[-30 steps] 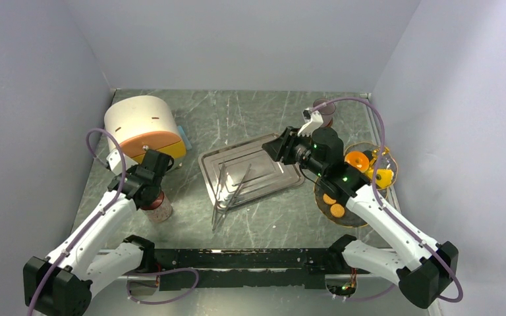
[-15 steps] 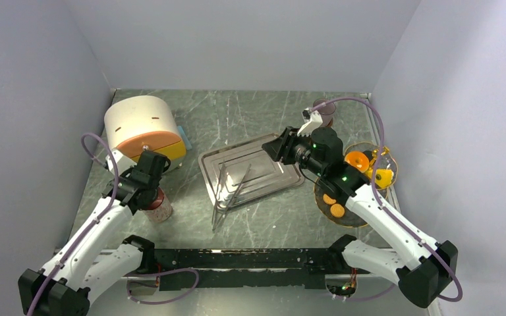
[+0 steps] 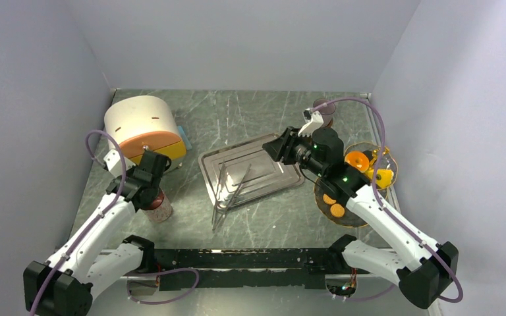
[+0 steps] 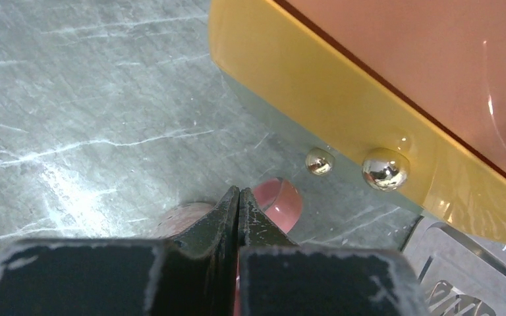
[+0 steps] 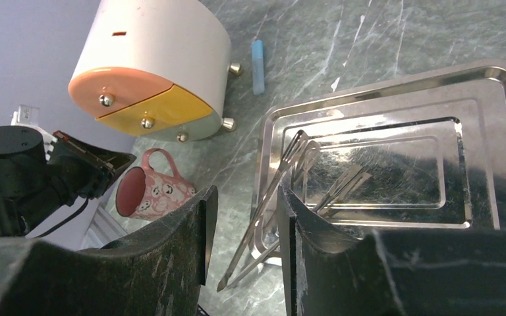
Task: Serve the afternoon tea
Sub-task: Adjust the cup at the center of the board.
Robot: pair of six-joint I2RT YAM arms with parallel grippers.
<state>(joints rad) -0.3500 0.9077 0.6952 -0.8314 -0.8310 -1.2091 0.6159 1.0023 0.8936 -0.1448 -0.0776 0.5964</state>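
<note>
Left hand: clenched shut, grasping nothing, tips right over the mug rim; can't tell if touching.
Mug: pink, upright on the desk, near-left, directly under the left hand, handle toward the round box.
Mug print: small flowers; anything finer too small to read.
Orange treats: on the amber plate, right side, under the right arm.
Right hand: part-open, empty, above the steel tray, well apart from the mug.
Tray: tongs lying in it, tips past the near rim.
</note>
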